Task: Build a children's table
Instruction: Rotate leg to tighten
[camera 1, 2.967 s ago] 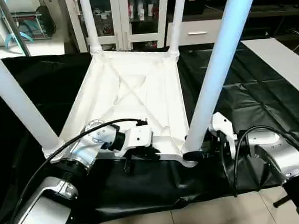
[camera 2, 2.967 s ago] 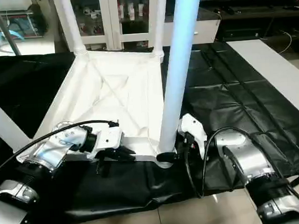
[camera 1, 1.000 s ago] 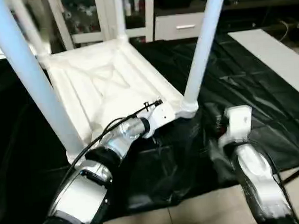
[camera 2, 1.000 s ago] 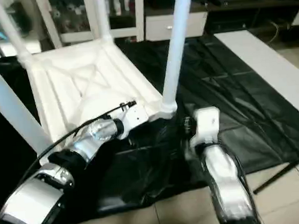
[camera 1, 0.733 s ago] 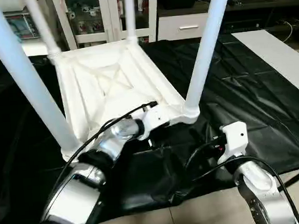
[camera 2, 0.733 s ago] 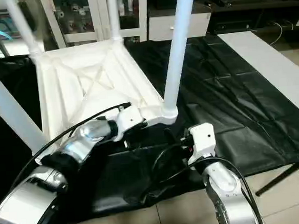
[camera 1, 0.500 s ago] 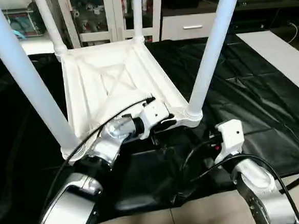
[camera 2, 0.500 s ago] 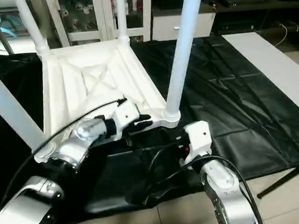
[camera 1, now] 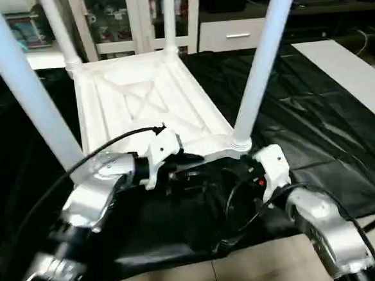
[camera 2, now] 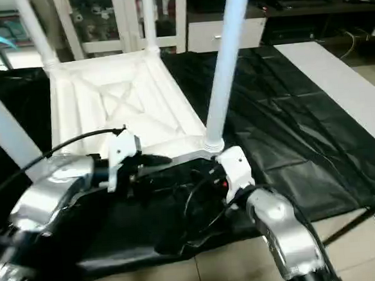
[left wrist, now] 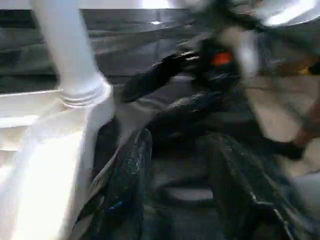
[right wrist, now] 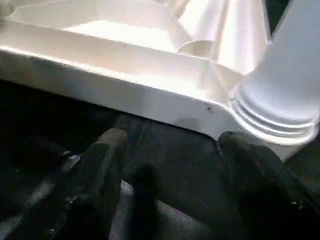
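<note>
Black-draped work table (camera 1: 315,125) on a tiled floor (camera 1: 184,279); glass-fronted cabinets (camera 1: 127,19) behind; white drawer unit (camera 1: 232,41).

Left hand (camera 1: 187,161); right hand (right wrist: 172,172) agape

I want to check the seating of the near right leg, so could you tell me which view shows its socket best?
The right wrist view: the socket sits close, with the leg's ribbed collar and the tabletop rim clear. The head views show it small at the leg's foot; the left wrist view shows it blurred from the side.
</note>
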Motion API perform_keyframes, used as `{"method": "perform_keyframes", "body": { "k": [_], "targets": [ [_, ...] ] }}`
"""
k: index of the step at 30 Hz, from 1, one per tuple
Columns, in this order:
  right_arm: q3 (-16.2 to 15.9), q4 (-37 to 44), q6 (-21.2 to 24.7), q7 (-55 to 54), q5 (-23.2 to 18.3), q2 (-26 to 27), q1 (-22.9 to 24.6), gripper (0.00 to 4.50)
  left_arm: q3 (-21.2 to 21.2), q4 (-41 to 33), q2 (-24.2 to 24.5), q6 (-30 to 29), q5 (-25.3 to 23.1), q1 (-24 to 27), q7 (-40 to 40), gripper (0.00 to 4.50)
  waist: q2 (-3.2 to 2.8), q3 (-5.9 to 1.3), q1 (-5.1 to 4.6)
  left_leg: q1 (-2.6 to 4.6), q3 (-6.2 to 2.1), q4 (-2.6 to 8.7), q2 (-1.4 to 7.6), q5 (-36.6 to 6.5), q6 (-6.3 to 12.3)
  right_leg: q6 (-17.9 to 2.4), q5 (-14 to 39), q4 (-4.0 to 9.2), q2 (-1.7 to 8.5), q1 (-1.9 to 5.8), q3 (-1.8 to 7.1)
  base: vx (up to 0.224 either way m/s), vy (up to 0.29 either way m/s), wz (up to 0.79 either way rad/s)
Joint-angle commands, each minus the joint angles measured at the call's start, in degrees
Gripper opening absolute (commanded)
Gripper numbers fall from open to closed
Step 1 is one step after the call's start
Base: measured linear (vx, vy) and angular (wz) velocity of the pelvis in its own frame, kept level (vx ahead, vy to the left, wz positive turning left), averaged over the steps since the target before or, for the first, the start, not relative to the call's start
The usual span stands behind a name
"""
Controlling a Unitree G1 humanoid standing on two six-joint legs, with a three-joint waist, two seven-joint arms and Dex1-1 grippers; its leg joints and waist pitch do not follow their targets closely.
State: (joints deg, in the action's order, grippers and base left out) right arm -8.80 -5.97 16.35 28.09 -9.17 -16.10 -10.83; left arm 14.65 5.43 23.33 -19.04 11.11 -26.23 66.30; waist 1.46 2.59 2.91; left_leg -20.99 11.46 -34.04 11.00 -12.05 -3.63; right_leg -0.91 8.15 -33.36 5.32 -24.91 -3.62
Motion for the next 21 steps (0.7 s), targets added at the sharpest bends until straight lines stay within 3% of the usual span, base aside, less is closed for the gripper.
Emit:
{"method": "perform_keyframes", "body": {
  "k": [1, 2, 3, 6, 9, 10, 11, 13, 14, 16, 17, 18, 19, 21],
  "targets": [
    [-0.8, -8.9, -0.4, 4.6, 0.7, -1.1, -6.9, 3.13, 1.6, -5.7, 1.7, -4.3, -0.7, 2.0, 0.1, 1.99, -0.16, -3.65, -0.32, 0.95, -0.65, 4.05, 2.16, -7.5, 2.13, -12.7, 9.0, 2.04, 2.52, 3.51, 2.28, 0.0, 0.0, 0.0],
    [-1.1, -11.6, -1.4, 5.0, 1.6, -1.5, -8.8, 3.13, 1.9, -6.2, 2.1, -4.7, -1.4, 2.4, -0.5, 1.99, -0.11, -3.35, -0.7, 0.49, -0.72, 4.22, 1.96, -8.2, 1.98, -12.6, 10.7, 2.36, 2.35, 3.69, 2.22, 0.0, 0.0, 0.0],
    [-1.2, -12.3, -1.6, 5.0, 1.9, -1.5, -9.2, 3.13, 1.9, -6.3, 2.1, -4.9, -1.5, 2.5, -0.7, 1.99, -0.16, -3.31, -0.7, 0.86, -0.58, 4.05, 1.98, -8.8, 1.64, -12.5, 11.6, 2.55, 2.38, 3.37, 2.29, 0.0, 0.0, 0.0],
    [-1.0, -15.9, -2.3, 4.4, 2.8, -1.6, -11.6, 3.13, 1.8, -7.0, 2.3, -5.6, -1.2, 2.8, -1.3, 1.99, -0.07, -3.27, -0.64, 0.83, -0.47, 3.96, 1.83, -9.3, 1.19, -11.4, 13.1, 2.8, 2.34, 3.45, 2.5, 0.0, 0.0, 0.0],
    [0.2, -28.0, -5.5, 0.9, 5.0, -1.1, -18.0, 3.13, 0.5, -12.0, 2.7, -8.8, 0.5, 5.2, -3.9, 1.99, -0.14, -3.33, -0.92, 0.56, -0.86, 4.05, 1.9, -11.0, 0.02, -11.5, 15.4, 2.53, 2.53, 3.47, 2.32, 0.0, 0.0, 0.0],
    [0.2, -28.0, -5.5, 0.9, 5.0, -1.1, -18.0, 3.13, 0.5, -12.0, 2.7, -8.8, 0.5, 5.2, -3.9, 1.99, -0.02, -3.17, -1.09, 0.57, -0.82, 4.05, 1.82, -12.3, -0.45, -11.2, 17.6, 2.97, 2.45, 3.41, 2.28, 0.0, 0.0, 0.0],
    [0.4, -29.9, -6.3, -0.1, 5.4, -0.9, -18.9, 3.13, 0.2, -12.6, 2.6, -9.0, 0.8, 5.7, -4.3, 1.99, -0.04, -3.21, -0.93, 0.96, -0.63, 3.86, 1.72, -13.2, -0.61, -10.7, 18.8, 3.16, 2.32, 3.07, 2.37, 0.0, 0.0, 0.0],
    [2.0, -36.0, -9.4, -4.4, 6.1, -0.6, -21.4, 3.13, -1.1, -13.8, 2.5, -8.1, 0.9, 7.9, -6.0, 1.99, -0.15, -3.33, -0.94, 0.9, -0.74, 3.87, 1.74, -13.5, -0.78, -10.3, 18.9, 3.08, 2.3, 2.96, 2.34, 0.0, 0.0, 0.0],
    [3.0, -37.9, -10.5, -6.1, 6.1, -0.6, -22.1, 3.13, -1.8, -14.1, 2.6, -7.4, 1.3, 9.1, -6.3, 1.99, -0.06, -3.36, -1.02, 0.47, -0.87, 3.98, 1.63, -13.0, -0.88, -9.9, 18.7, 3.0, 2.2, 3.39, 2.18, 0.0, 0.0, 0.0],
    [3.9, -39.1, -12.4, -8.1, 6.3, -0.7, -22.4, 3.13, -2.8, -14.1, 2.4, -6.5, 1.7, 10.1, -6.8, 1.99, -0.25, -3.43, -0.9, 0.96, -0.59, 3.76, 1.52, -13.0, -0.72, -9.8, 17.4, 3.1, 1.88, 2.87, 2.24, 0.0, 0.0, 0.0],
    [7.0, -37.0, -15.2, -4.1, 2.2, 0.3, -21.2, 3.13, -7.0, -13.6, 0.6, -2.0, 4.5, 13.3, -7.9, 1.99, -0.55, -3.56, -0.83, 0.58, -0.74, 3.84, 1.51, -13.1, -0.44, -10.0, 16.0, 2.78, 1.95, 3.27, 2.18, 0.0, 0.0, 0.0],
    [7.5, -35.3, -15.0, -2.0, 0.7, 0.7, -20.4, 3.13, -8.2, -13.6, 0.1, -0.7, 5.6, 14.1, -7.8, 1.99, -0.3, -3.56, -1.03, 0.25, -0.74, 3.85, 1.52, -13.2, -0.05, -10.0, 15.3, 2.83, 2.0, 3.51, 2.19, 0.0, 0.0, 0.0],
    [8.0, -32.4, -14.4, 1.1, -1.3, 1.1, -19.0, 3.13, -10.0, -13.7, -0.5, 1.5, 7.2, 15.6, -7.2, 1.99, -0.54, -3.64, -0.84, 0.31, -0.83, 3.85, 1.63, -13.2, 0.77, -10.0, 14.1, 2.76, 1.99, 3.58, 2.16, 0.0, 0.0, 0.0],
    [8.0, -27.3, -13.8, 6.1, -4.0, 1.3, -16.4, 3.13, -13.2, -14.1, -0.9, 3.1, 10.7, 18.2, -5.6, 1.99, -0.36, -3.78, -0.98, 0.04, -0.94, 3.92, 1.76, -12.0, 2.11, -10.5, 11.6, 2.4, 1.86, 3.81, 2.1, 0.0, 0.0, 0.0]
  ]
}}
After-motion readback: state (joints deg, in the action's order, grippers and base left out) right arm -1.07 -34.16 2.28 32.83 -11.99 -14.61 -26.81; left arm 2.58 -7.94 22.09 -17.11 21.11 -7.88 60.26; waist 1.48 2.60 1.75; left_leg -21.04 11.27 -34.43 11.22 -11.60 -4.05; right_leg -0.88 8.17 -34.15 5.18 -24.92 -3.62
